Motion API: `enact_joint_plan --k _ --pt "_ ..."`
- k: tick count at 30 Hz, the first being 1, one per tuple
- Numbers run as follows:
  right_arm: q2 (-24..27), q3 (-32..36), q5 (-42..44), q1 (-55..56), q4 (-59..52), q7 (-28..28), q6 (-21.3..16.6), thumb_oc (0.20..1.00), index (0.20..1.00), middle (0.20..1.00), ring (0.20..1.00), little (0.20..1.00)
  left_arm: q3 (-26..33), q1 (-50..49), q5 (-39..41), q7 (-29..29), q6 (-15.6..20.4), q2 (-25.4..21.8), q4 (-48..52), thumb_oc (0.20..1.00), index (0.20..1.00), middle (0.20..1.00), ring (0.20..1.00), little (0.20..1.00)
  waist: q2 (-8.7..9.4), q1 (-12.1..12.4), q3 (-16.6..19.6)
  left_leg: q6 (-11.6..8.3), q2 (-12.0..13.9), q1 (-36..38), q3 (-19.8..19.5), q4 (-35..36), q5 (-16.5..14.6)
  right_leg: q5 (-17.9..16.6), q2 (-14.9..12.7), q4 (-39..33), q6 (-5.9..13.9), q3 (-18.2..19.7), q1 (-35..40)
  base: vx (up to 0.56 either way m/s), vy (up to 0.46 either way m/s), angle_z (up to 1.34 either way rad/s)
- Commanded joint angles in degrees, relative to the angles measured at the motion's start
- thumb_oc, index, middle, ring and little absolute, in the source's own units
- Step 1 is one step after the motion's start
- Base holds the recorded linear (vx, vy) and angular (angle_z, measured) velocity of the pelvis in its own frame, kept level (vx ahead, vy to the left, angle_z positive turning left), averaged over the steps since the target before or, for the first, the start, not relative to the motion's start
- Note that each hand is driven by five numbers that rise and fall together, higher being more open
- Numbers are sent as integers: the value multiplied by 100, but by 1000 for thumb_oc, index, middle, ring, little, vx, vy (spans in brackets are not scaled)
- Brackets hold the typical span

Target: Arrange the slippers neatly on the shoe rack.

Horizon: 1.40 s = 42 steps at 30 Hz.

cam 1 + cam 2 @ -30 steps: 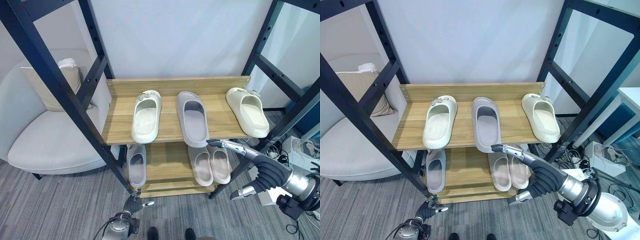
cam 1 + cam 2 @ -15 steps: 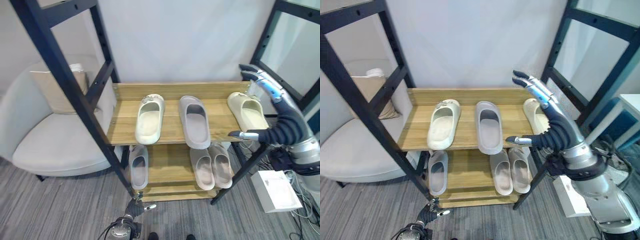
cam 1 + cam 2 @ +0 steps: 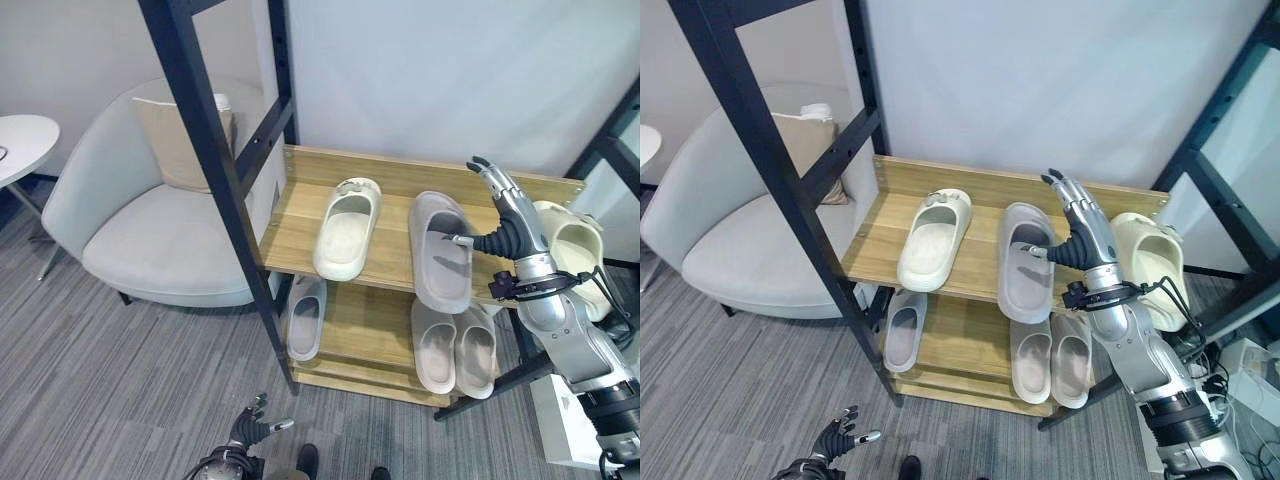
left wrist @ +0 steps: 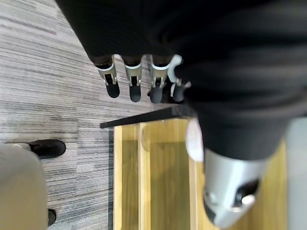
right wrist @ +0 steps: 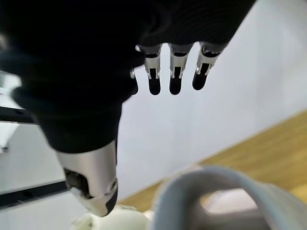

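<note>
Left eye view, six slippers on shoe rack (image 3: 300,215), right robot hand (image 3: 507,222) released, left robot hand (image 3: 250,424) released.

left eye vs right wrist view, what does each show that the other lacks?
Left eye alone: the armchair, a cream slipper on the top shelf, three slippers on the lower shelf, the left robot hand low over the carpet. Right wrist alone: a close look past straight fingertips at the white wall. Both: the right robot hand, open, above the grey slipper, and the wooden top shelf.
</note>
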<state>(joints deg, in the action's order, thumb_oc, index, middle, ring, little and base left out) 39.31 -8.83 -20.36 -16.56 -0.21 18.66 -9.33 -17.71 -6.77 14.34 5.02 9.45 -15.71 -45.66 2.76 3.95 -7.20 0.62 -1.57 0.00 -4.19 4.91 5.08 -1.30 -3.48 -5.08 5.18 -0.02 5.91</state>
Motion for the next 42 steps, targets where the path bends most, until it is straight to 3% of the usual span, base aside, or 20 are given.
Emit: enact_joint_plan --k 1,10,19,22,23,25,36,42 --pt "160 39 -177 -550 -91 247 -56 1000 1000 1000 1000 1000 -25 284 98 46 198 -134 73 1000 1000 1000 1000 1000 95 249 -26 -118 147 180 46 -20 -395 529 -264 8 195 -73 285 20 25 4" --pt "34 -26 -166 -446 296 152 -64 1000 1000 1000 1000 1000 50 285 39 68 223 -158 26 1000 1000 1000 1000 1000 104 351 -44 -111 109 161 -52 -7 -407 545 -315 8 230 -157 299 13 11 2" --pt "107 -373 -427 -761 1823 298 287 1000 1000 1000 1000 1000 19 268 45 85 271 -248 137 1000 1000 1000 1000 1000 97 450 -109 -126 97 133 -110 9 -390 538 -334 8 243 -231 287 2 11 4" --pt "28 -509 -363 -952 2187 359 334 576 576 576 576 576 5 274 59 98 276 -259 86 1000 1000 1000 1000 1000 88 486 -134 -132 94 129 -107 9 -388 537 -335 8 244 -247 280 0 0 0" --pt "-17 -574 -310 -1021 2404 369 347 360 360 360 360 360 -12 258 85 95 280 -260 98 1000 1000 1000 1000 1000 75 519 -146 -129 88 121 -122 9 -383 533 -339 8 243 -279 273 0 0 0" --pt "-29 -607 -291 -1086 2492 380 358 200 200 200 200 200 -23 239 98 100 286 -260 109 1000 1000 1000 1000 1000 67 524 -146 -130 85 111 -134 9 -379 536 -343 8 243 -293 272 0 0 0" --pt "-273 -1146 93 -1969 3279 509 315 200 200 200 200 200 -225 331 164 172 350 -251 55 1000 1000 1000 1000 1000 38 648 -183 -147 72 70 -191 9 -339 516 -357 8 242 -378 249 0 0 0" --pt "-140 -400 -228 -1372 1390 677 269 200 200 200 200 200 42 358 83 267 273 -192 -41 1000 1000 1000 1000 1000 18 550 -141 -144 80 60 -209 9 -297 468 -357 8 246 -383 242 -8 2 2"
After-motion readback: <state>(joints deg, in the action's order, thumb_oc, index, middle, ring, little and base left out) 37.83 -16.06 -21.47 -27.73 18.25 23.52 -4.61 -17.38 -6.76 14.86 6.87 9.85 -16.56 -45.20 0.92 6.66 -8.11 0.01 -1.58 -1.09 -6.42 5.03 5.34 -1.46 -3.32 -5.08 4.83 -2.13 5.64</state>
